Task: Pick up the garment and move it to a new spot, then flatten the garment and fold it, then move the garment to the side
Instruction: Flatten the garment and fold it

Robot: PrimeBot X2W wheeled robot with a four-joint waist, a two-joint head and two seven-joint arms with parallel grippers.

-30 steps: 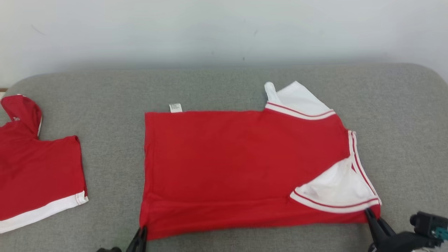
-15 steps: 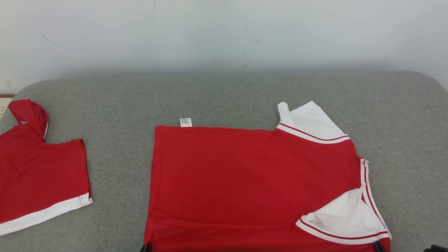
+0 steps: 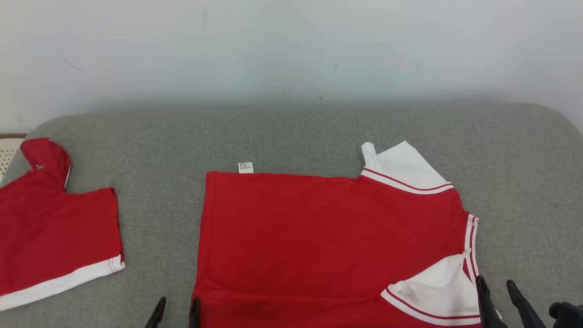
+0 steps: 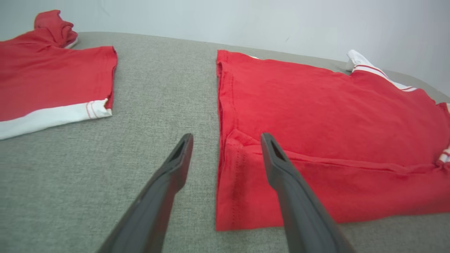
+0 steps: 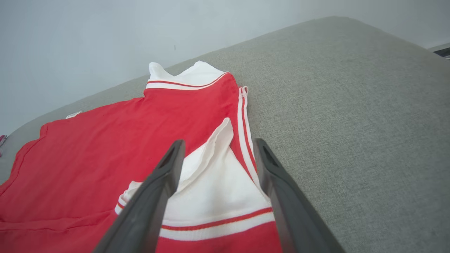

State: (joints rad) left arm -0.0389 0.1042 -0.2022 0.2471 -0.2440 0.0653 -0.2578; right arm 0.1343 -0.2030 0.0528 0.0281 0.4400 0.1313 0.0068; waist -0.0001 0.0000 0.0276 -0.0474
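A red garment [image 3: 328, 241] with white, red-striped sleeves lies flat on the grey cushion [image 3: 291, 136], its near edge folded over. In the left wrist view the garment [image 4: 316, 116] has its left hem running between the fingers. My left gripper [image 3: 175, 306] stands open at the garment's near left corner, holding nothing. My right gripper [image 3: 495, 287] is open over the near right corner, beside the white sleeve [image 3: 437, 284]. In the right wrist view the garment [image 5: 116, 140] spreads to the left and the white sleeve [image 5: 218, 189] lies between the open fingers.
A second red garment [image 3: 50, 228] with a white band lies at the cushion's left end, and again in the left wrist view [image 4: 49, 77]. A pale wall [image 3: 291, 50] rises behind the cushion. Bare grey fabric lies right of the garment.
Both grippers have let go of the garment's near edge and now stand open. The head camera has tilted, so the whole scene sits lower in the picture.
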